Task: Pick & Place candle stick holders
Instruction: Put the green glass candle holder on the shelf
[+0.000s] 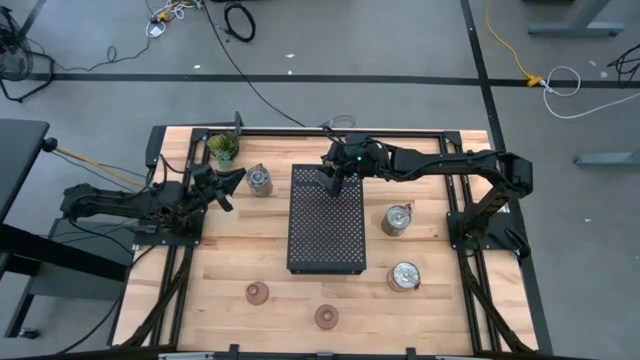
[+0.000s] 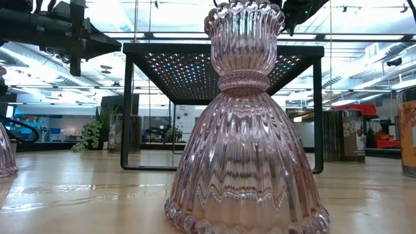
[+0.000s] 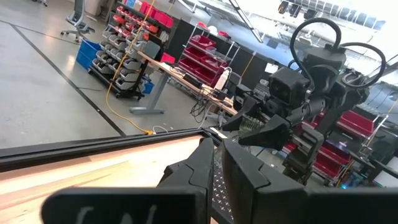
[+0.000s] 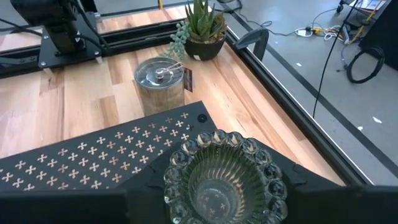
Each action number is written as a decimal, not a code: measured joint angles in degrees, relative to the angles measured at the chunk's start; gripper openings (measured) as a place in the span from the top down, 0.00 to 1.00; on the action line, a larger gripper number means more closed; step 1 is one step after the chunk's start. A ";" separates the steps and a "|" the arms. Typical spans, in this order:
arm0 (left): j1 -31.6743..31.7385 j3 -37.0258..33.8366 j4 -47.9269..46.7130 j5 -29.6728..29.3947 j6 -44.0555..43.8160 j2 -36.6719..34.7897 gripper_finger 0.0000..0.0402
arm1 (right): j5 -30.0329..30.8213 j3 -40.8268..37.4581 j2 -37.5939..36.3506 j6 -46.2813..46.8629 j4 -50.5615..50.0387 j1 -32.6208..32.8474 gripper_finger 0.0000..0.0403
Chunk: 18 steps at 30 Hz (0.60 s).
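My right gripper (image 1: 335, 182) is over the far end of the black perforated tray (image 1: 325, 240), shut on a pale green glass candle stick holder (image 4: 224, 180). My left gripper (image 1: 228, 184) waits shut at the table's left, pointing level toward the tray. Three silvery holders stand on the wood: one (image 1: 259, 181) left of the tray and two (image 1: 398, 219) (image 1: 404, 277) right of it. Two pinkish-brown holders (image 1: 258, 292) (image 1: 326, 317) stand near the front edge; one (image 2: 244, 130) fills the low view. My right gripper has the green holder between its two fingers (image 4: 146, 199), one on each side, just under the scalloped rim (image 4: 173, 180). The fingers slant downward from the table's right side. The holder sits upright with its cup open upward, over the middle of the tray's far end; its base is hidden.
A small potted plant (image 1: 224, 148) stands at the far left corner, behind the silvery holder (image 4: 160, 78). The tray (image 2: 224, 71) rests on legs above the wood. Bare wood lies left and right of the tray and along the front.
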 joint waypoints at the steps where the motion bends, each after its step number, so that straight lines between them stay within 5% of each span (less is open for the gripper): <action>1: 0.00 0.00 0.00 0.00 0.02 0.00 0.91 | -0.01 0.00 0.31 -0.22 0.29 0.00 0.63; 18: 0.00 0.00 0.06 3.06 -0.05 0.00 0.91 | -0.55 0.07 1.85 -1.12 1.06 0.07 0.63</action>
